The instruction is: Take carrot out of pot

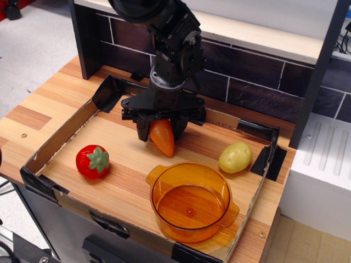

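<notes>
The orange carrot [163, 137] hangs point down between the black fingers of my gripper [162, 130], which is shut on it. Its tip is at or just above the wooden tray floor, behind and left of the pot; I cannot tell if it touches. The amber transparent pot [191, 200] stands empty at the tray's front right, apart from the carrot.
A red strawberry [92, 161] lies at the tray's left. A yellow-green potato [236, 157] lies at the right, behind the pot. A low cardboard wall [60, 137] with black tape rings the tray. A dark brick wall stands behind.
</notes>
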